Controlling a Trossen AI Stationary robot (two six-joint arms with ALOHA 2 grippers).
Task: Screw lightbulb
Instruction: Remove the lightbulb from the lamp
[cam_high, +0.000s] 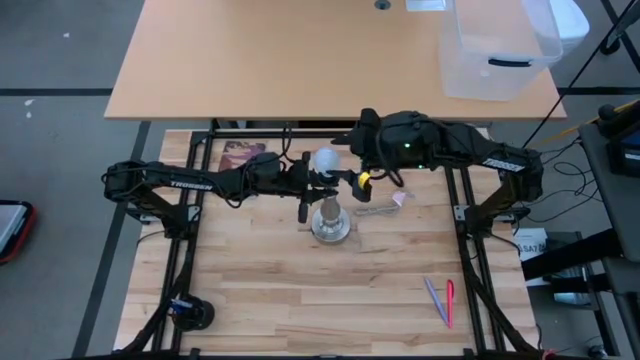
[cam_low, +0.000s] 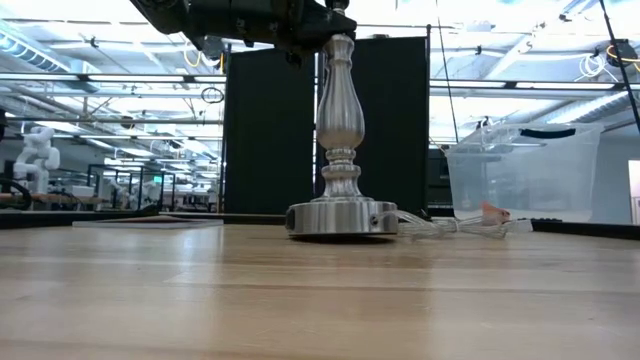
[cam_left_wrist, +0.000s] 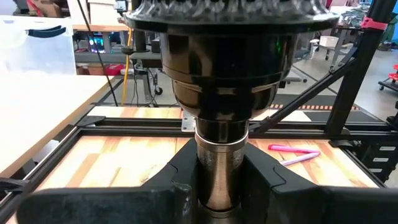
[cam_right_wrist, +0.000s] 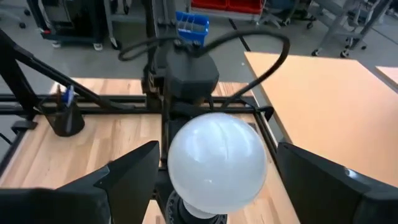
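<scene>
Lightbulb (cam_right_wrist: 216, 162): frosted white globe, smooth, round; sits atop stand (cam_high: 330, 224) at tabletop (cam_high: 260, 290) centre, base down in dark socket. Screw base mostly hidden.

Left gripper (cam_left_wrist: 217, 186) clenched on stand neck just below socket. Right gripper (cam_right_wrist: 214, 180) spread wide, fingers (cam_right_wrist: 130, 174) either side of globe, apart from it.

Low view alone shows stand's full silvery baluster profile and round foot; bulb out of frame there. High and left wrist views show pink pens (cam_high: 442, 300) near tabletop's right front.
</scene>
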